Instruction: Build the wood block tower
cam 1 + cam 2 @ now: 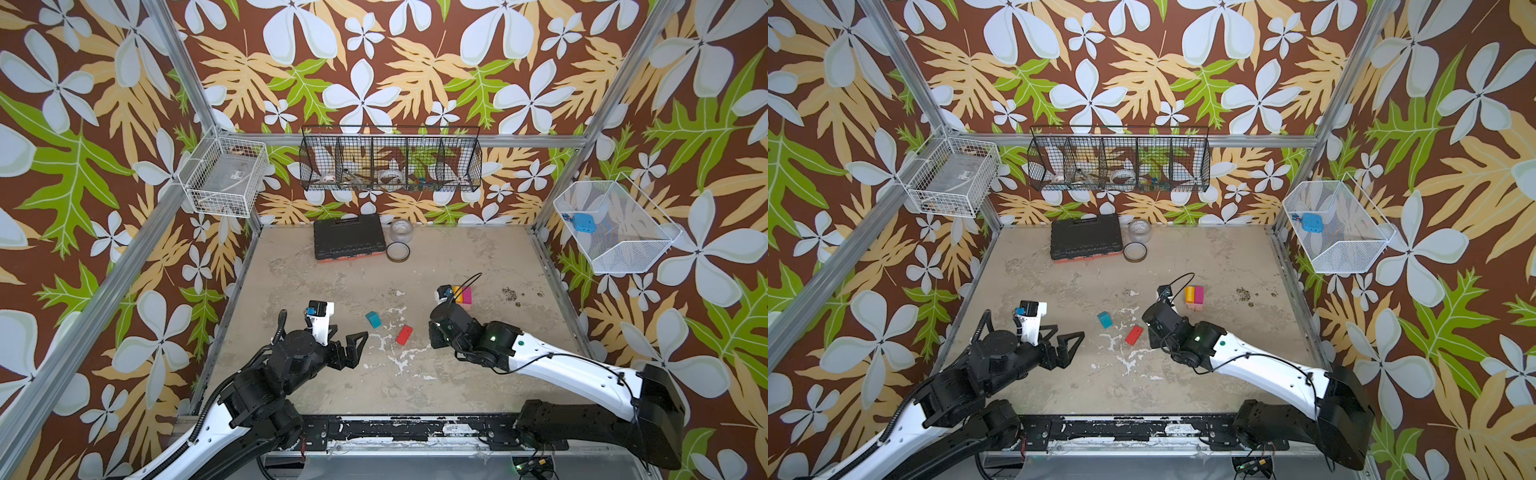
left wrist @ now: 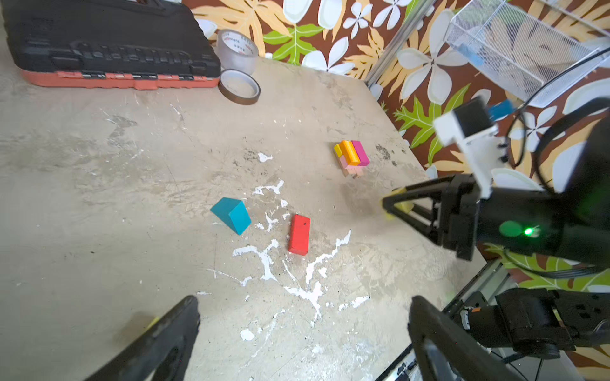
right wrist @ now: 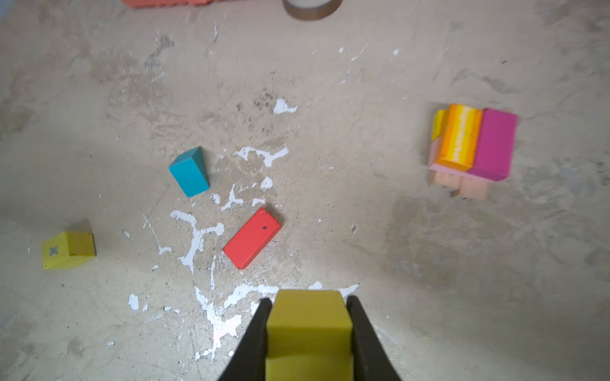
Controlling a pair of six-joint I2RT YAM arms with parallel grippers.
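The partial wood block tower stands right of centre, with yellow, orange and magenta pieces on a pink base. My right gripper is shut on a yellow block and held above the table, near side and left of the tower. A teal wedge and a red block lie loose mid-table. A second yellow block lies near my left gripper, which hangs open and empty left of the wedge.
A black tool case and two tape rolls sit at the back of the table. Wire baskets hang on the back and side walls. White paint flecks mark the table near the loose blocks.
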